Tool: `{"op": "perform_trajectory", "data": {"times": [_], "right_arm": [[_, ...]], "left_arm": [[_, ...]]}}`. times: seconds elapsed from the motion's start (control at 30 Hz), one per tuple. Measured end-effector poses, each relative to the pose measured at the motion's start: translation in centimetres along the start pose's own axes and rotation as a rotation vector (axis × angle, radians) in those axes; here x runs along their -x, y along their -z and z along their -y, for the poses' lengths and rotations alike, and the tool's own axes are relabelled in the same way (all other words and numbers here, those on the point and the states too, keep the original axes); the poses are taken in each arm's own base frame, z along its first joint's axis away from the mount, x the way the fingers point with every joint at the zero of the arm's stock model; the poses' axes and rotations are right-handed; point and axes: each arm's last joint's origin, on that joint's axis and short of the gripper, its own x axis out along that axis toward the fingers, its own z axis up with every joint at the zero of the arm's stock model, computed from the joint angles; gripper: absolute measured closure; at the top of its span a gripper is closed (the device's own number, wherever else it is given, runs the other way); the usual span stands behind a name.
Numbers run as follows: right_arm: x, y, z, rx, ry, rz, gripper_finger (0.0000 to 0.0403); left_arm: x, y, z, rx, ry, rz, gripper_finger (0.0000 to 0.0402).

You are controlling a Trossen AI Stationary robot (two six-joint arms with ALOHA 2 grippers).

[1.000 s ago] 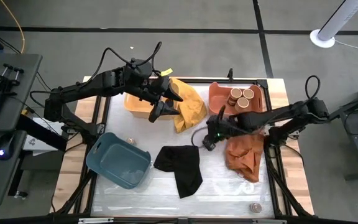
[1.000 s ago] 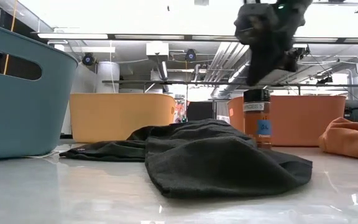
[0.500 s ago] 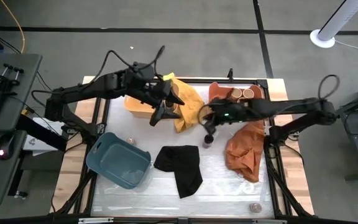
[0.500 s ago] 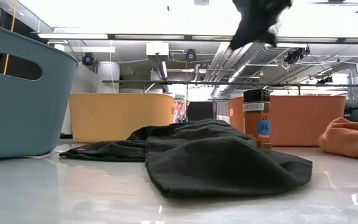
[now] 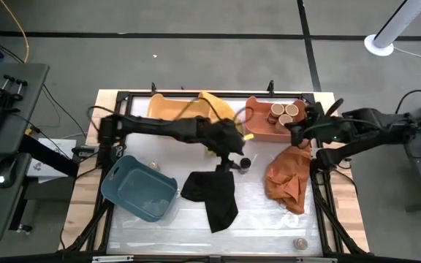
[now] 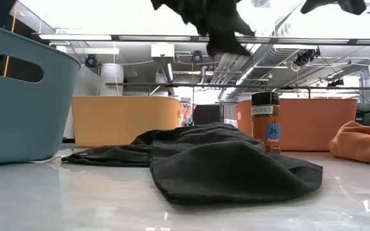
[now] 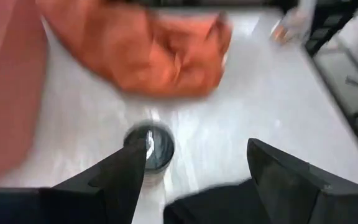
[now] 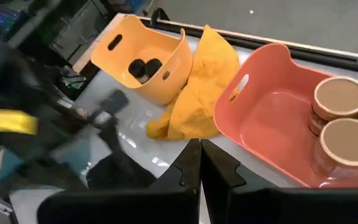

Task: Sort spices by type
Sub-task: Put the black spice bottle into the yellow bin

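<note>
We reach our left gripper (image 5: 234, 155) across the table (image 5: 269, 212) with its fingers (image 7: 126, 171) spread apart and nothing between them, poised just above and beside the black-lidded spice jar (image 5: 245, 162) that stands upright on the bare table between the black cloth (image 5: 212, 196) and the rust-orange cloth (image 5: 289, 177). Our right gripper (image 5: 296, 131) waits over the near edge of the coral tray (image 5: 258, 117) with its fingers (image 8: 188, 168) pressed together on nothing. Three tan-lidded jars (image 5: 284, 114) stand inside that tray, while two black-lidded jars (image 8: 145, 67) sit in the yellow tray (image 8: 166, 68) next to the yellow cloth (image 8: 201, 93).
</note>
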Motion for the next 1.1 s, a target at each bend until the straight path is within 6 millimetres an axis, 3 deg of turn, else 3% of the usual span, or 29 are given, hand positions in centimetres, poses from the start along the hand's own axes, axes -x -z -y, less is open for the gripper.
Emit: {"op": "perform_trajectory", "data": {"times": [0.1,0.2,0.57,0.8,1.1], "right_arm": [[-0.5,0.7,-0.1,0.008,0.017,-0.021,0.0403],[-1.5,1.6,-0.5,0.032,0.046,-0.054,0.0403],[-4.5,3.4,-1.8,0.11,0.129,-0.149,0.0403],[-4.7,3.5,-1.9,0.103,0.136,-0.147,0.0403],[-4.6,3.4,-1.9,0.091,0.137,-0.139,0.0403]], "left_arm": [[-2.5,1.1,-0.5,0.012,0.006,-0.052,0.0137],[-3.6,1.6,-0.7,0.017,-0.005,-0.077,0.0137],[-3.5,0.7,-0.9,-0.017,-0.093,0.005,0.0137],[-6.3,1.9,-0.9,-0.02,-0.145,-0.015,0.0137],[-6.8,1.9,-0.4,-0.032,-0.223,-0.006,0.0137]]}}
